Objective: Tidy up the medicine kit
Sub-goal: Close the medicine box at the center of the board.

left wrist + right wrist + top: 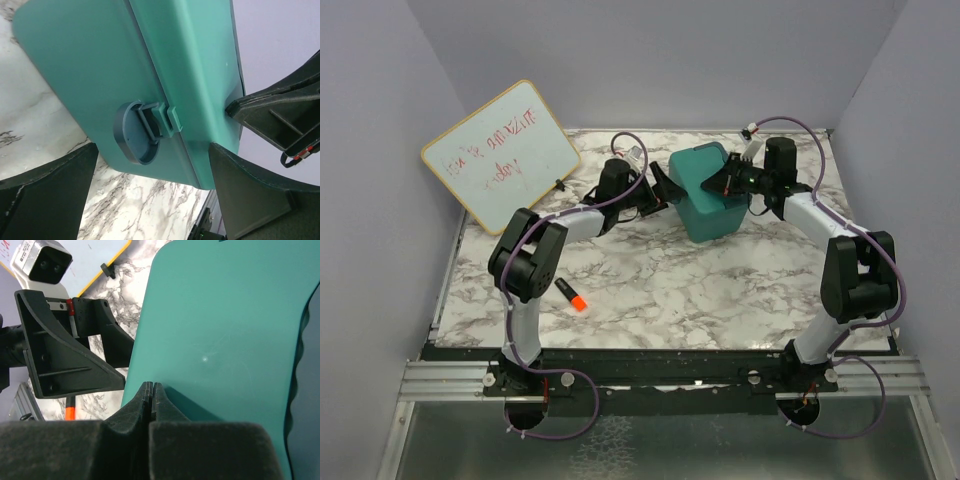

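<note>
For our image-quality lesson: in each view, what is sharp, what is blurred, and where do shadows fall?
Top external: evenly lit, sharp, with soft shadows under the arms and the medicine kit. Left wrist: the latch is crisp, while the near fingers are dark and soft. Right wrist: the foreground fingers are blurred, and the kit's face shows a faint glint.

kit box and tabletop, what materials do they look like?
Medicine kit: likely moulded plastic, teal, smooth satin skin; rounded corners, soft highlights and a snap latch formed in one with the shell. Table: white marble pattern with grey veins, flat even sheen; could be laminate or printed film rather than stone.
</note>
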Controlling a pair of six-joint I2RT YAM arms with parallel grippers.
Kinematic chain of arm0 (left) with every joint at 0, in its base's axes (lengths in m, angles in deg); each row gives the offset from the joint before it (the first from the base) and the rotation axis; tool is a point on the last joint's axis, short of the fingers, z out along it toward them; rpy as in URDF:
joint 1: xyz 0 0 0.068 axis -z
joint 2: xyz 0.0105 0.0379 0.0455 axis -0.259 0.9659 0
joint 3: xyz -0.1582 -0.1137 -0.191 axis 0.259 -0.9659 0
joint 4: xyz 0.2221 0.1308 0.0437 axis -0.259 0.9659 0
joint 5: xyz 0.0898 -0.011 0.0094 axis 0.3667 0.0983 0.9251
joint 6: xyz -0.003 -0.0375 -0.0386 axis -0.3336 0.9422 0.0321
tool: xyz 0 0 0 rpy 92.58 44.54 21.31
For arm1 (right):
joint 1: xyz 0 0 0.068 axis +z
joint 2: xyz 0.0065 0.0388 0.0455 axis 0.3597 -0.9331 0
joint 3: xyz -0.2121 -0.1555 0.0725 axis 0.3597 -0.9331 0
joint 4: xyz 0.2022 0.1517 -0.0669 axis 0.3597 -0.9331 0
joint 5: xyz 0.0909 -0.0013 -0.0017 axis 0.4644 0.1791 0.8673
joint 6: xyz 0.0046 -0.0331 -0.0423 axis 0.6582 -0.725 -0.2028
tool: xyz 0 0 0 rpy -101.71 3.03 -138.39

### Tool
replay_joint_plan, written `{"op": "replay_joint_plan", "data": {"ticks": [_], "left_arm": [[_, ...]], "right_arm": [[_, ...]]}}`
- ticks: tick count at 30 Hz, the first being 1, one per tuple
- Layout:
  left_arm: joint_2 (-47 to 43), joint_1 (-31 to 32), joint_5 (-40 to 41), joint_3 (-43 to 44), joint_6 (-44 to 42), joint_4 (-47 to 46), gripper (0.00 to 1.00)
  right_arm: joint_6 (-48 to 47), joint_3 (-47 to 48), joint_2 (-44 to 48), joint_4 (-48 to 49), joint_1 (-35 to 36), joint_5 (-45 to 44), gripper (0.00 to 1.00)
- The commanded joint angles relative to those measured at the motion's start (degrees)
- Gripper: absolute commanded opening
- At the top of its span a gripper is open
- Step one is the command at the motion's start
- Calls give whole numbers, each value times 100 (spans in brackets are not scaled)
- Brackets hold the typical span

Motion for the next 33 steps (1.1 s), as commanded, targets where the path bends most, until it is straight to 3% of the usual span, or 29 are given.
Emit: {"op": "replay_joint_plan", "data": {"ticks": [1,15,27,33], "left_arm": [[253,45,-112,110,466,-665,93],[313,108,6,-306,1463,-2306,96],[809,212,-118,-333,1979,-3098,99],[880,222,-125,-360,2118,-3383,95]], "right_arm": [[-153,-305,-265,-716,16,-108,0],[-127,-241,-334,-707,14,-14,0],[-188,-190,-269,-793,20,-22,0],[-201,-179,-254,-817,16,-46,0]]}}
